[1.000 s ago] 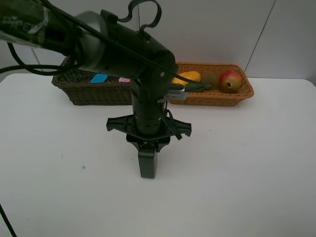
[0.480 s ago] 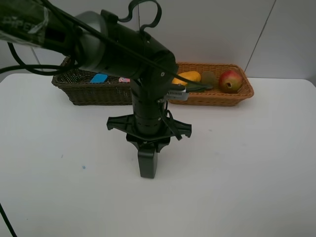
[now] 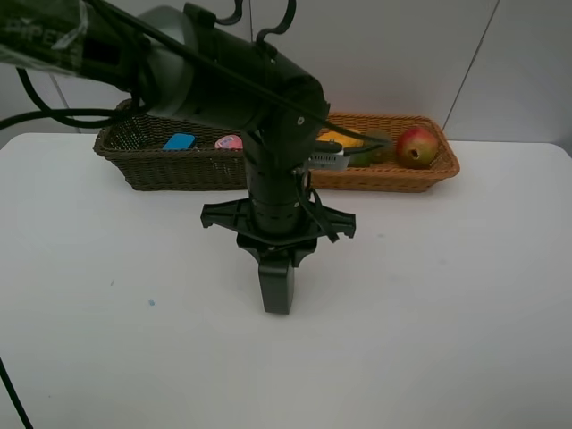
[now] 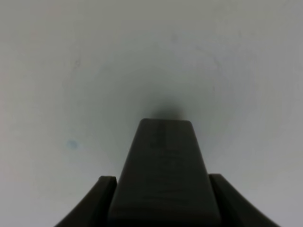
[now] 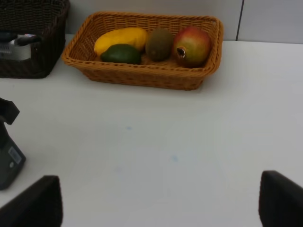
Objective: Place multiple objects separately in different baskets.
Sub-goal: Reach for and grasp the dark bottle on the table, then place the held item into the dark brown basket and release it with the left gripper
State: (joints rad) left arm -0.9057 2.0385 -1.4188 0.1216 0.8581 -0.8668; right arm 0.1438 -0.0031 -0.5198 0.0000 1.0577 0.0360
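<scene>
My left gripper (image 3: 276,307) points straight down over the bare white table, shut with nothing in it; the left wrist view shows its closed fingers (image 4: 166,142) pressed together. The dark basket (image 3: 170,170) at the back left holds a blue eraser block (image 3: 180,141) and a pink object (image 3: 229,142). The orange-tan basket (image 5: 142,78) holds the mango (image 5: 120,37), avocado (image 5: 120,54), kiwi (image 5: 158,43) and pomegranate (image 5: 191,46). My right gripper (image 5: 161,177) stands open and empty over the table in front of that basket. It is out of sight in the exterior view.
The left arm's bulky body (image 3: 268,116) hides the gap between the two baskets and part of the orange-tan basket (image 3: 402,177). A corner of the dark basket (image 5: 33,61) and the left gripper's body (image 5: 7,142) appear in the right wrist view.
The left arm has shifted slightly to the right and up toward the back, gripper still shut. The pink object in the dark basket is now more exposed.
</scene>
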